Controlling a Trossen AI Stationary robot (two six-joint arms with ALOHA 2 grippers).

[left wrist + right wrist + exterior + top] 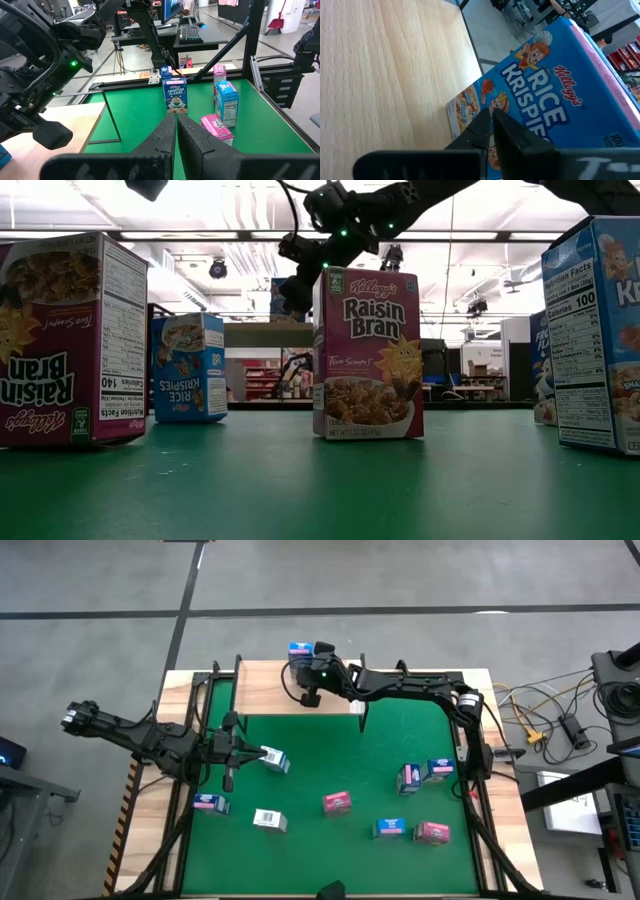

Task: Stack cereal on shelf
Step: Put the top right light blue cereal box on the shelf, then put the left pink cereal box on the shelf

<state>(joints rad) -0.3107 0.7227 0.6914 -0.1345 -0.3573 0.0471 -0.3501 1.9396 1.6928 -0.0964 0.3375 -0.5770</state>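
Observation:
The shelf (265, 690) is a light wood board at the mat's far edge. A blue Rice Krispies cereal box (298, 648) rests on it and fills the right wrist view (555, 100). My right gripper (300, 667) reaches over the shelf from the right. It is shut, with its tips (492, 114) right at the box's printed face. My left gripper (255, 752) hovers shut over the left of the green mat (330, 740), holding nothing (176, 119). A white-blue cereal box (276, 761) lies just to its right. Several more cereal boxes stand or lie on the mat. My right gripper's shut fingertips point at the printed front face (520, 107) of the Rice Krispies box, near the edge that meets the shelf board (395, 75). I cannot tell whether they touch it. The fingers come slanting down from the table's right.
On the mat are a pink box (337, 802), a white box (270, 820), a blue box (388, 828), a pink box (432, 832), a pair at the right (425, 774) and one at the left (210, 803). A thin black shelf leg (362, 715) stands on the mat.

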